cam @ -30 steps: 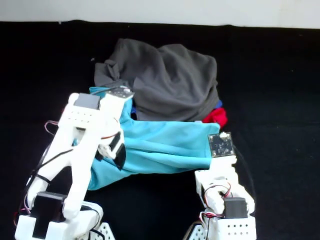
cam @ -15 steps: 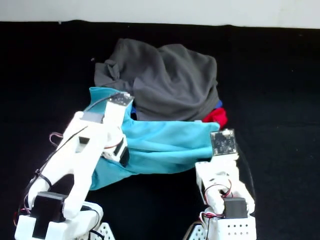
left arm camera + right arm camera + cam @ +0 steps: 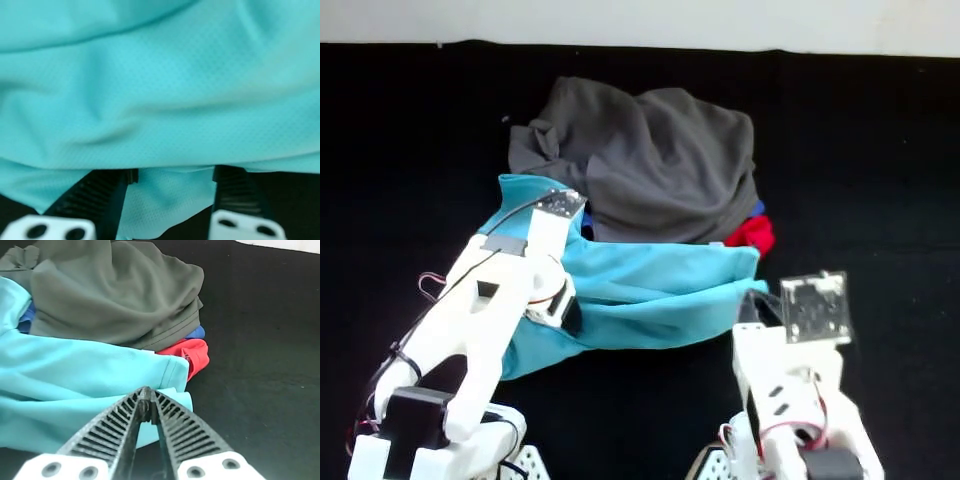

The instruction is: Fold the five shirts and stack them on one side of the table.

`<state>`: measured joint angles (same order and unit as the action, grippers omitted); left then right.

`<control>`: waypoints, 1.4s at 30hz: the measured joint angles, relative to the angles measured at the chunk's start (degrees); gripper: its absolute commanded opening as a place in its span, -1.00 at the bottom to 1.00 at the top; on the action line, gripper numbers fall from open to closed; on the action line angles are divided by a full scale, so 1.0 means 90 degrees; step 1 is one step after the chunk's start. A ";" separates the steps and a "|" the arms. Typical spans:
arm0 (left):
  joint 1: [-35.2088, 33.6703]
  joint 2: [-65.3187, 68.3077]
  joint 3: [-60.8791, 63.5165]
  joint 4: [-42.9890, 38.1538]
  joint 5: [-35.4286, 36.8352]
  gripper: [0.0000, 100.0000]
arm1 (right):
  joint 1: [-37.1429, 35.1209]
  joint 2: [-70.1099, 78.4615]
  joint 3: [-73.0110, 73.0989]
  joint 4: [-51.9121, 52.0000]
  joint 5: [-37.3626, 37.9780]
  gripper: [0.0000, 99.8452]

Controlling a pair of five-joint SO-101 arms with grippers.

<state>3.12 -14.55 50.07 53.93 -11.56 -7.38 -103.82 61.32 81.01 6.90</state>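
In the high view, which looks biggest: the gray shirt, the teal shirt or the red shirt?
1 and 2. gray shirt and teal shirt: they look about alike, and the teal one is partly covered, so no ranking.
3. red shirt: smallest, only a corner peeks out.

Four shirts: grey shirt (image 3: 660, 160), teal shirt (image 3: 640, 285), blue shirt (image 3: 757, 209), red shirt (image 3: 752, 233). Two arms: left arm (image 3: 480, 320), right arm (image 3: 790, 390).

The tabletop (image 3: 880, 150) has a plain matte black surface that reaches both side edges of the high view. A pale, off-white wall (image 3: 640, 20) runs as a straight horizontal band just beyond the tabletop's far edge. Light on the tabletop is even and diffuse, and shadows are soft.
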 measured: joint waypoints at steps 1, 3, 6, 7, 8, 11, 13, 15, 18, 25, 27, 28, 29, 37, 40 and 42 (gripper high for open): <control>0.0000 0.0000 0.0000 -0.0010 0.0156 -0.35 | 0.0000 -0.0010 -0.0059 0.0205 0.0117 -0.91; -0.0147 0.0000 0.0000 -0.0020 0.0459 -0.33 | 0.0000 -0.0010 -0.0020 0.0459 0.0527 -0.80; -0.0586 0.0000 0.0000 -0.0020 0.0615 -0.33 | 0.0000 -0.0020 0.0352 0.0596 0.1182 -0.66; -0.0772 0.0000 0.0000 -0.0020 0.0615 -0.33 | 0.0000 -0.0020 0.0488 0.0596 0.1377 -0.64; -0.0967 0.0000 0.0000 -0.0020 0.0606 -0.33 | 0.0000 -0.0020 0.0557 0.0596 0.1524 -0.64; -0.1514 0.0000 0.0020 -0.0020 0.0176 -0.41 | 0.0010 -0.0020 0.0664 0.0469 0.1700 -0.64; -0.1885 0.0000 0.0020 -0.0020 -0.0293 -0.56 | 0.0186 -0.0020 0.0664 0.0264 0.1729 -0.64; -0.2256 0.0000 0.0020 0.0049 -0.0918 -0.79 | 0.0557 -0.0020 0.0664 -0.0127 0.1729 -0.64; -0.2803 0.0000 0.0020 0.0156 -0.1944 -0.95 | 0.1328 -0.0020 0.0664 -0.0801 0.1729 -0.64; -0.4366 0.0000 -0.0020 0.0147 -0.3048 -0.98 | 0.2706 -0.0020 0.0703 -0.1788 0.1729 -0.64; -0.4698 0.0000 -0.0186 0.0147 -0.3116 -0.98 | 0.2901 -0.0020 0.0703 -0.1827 0.1729 -0.64; -0.4816 0.0000 -0.0342 0.0147 -0.3136 -0.98 | 0.2969 -0.0020 0.0703 -0.1827 0.1729 -0.64; -0.4982 0.0000 -0.0508 0.0147 -0.3145 -0.98 | 0.3028 -0.0020 0.0703 -0.1827 0.1729 -0.64; -0.5382 0.0000 -0.2002 0.1055 -0.3145 -0.75 | 0.3145 -0.0020 0.0703 -0.1817 0.1729 -0.58; -0.4659 0.0000 -0.2051 0.1729 -0.2657 -0.45 | 0.3145 -0.0020 0.0703 -0.1670 0.1729 -0.35; -0.4034 0.0000 -0.2042 0.1885 -0.1954 -0.34 | 0.3145 -0.0020 0.0703 -0.1485 0.1729 -0.26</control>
<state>-33.19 -14.55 31.69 70.90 -29.14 20.92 -104.00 67.65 67.65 22.46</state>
